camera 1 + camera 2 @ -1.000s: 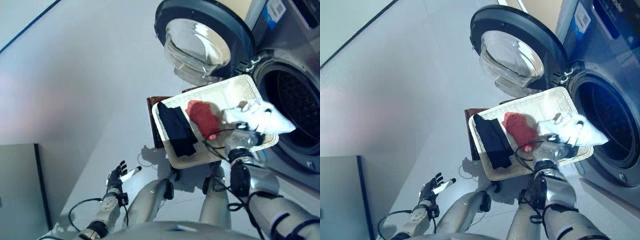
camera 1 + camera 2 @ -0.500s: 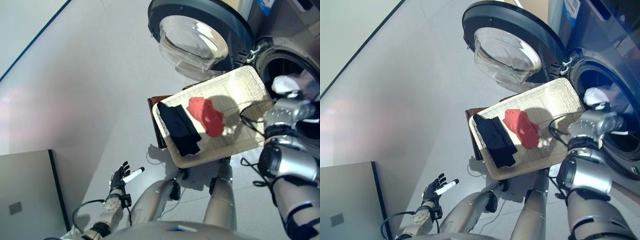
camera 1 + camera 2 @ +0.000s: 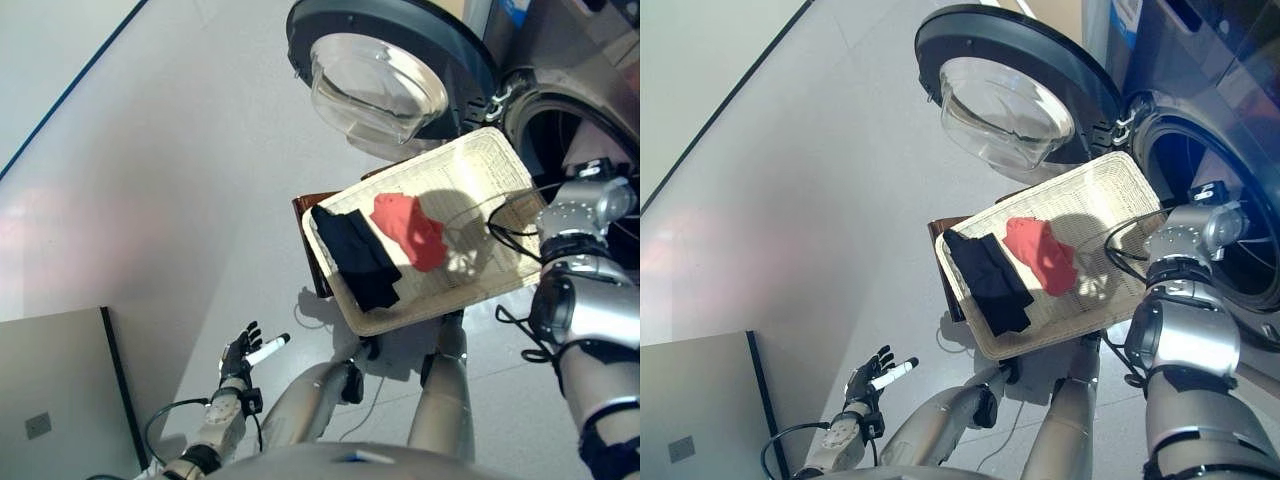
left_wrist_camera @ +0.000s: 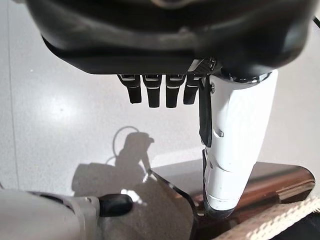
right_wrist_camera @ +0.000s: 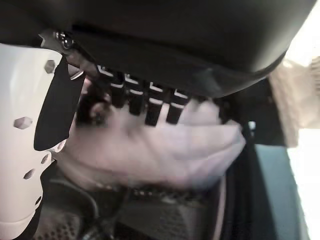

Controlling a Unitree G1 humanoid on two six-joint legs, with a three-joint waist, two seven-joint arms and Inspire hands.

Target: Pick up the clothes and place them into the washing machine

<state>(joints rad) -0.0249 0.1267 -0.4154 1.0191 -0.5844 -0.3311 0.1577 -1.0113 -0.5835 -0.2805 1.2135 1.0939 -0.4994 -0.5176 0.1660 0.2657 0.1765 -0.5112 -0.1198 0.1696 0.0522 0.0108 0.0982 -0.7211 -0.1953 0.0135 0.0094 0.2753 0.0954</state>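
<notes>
A shallow wicker basket (image 3: pixel 430 312) rests on a low dark brown box (image 3: pixel 305 212) in front of the washing machine. A dark garment (image 3: pixel 358 255) and a red garment (image 3: pixel 410 230) lie in it. My right arm reaches past the basket's right end into the machine's drum (image 3: pixel 1240 260). In the right wrist view my right hand (image 5: pixel 150 102) is open inside the drum, and a white cloth (image 5: pixel 165 150) lies just past its fingers. My left hand (image 3: pixel 238 355) hangs low at the lower left, open and empty, and it also shows in the left wrist view (image 4: pixel 165 90).
The round glass door (image 3: pixel 385 70) stands swung open behind the basket's far side. A grey panel (image 3: pixel 50 390) stands at the lower left. Pale floor (image 3: pixel 150 200) spreads to the left of the box.
My right hand carried the white cloth from the basket's right end into the drum, and the cloth now lies past its open fingers. The camera has shifted a little. The left hand has not moved.
</notes>
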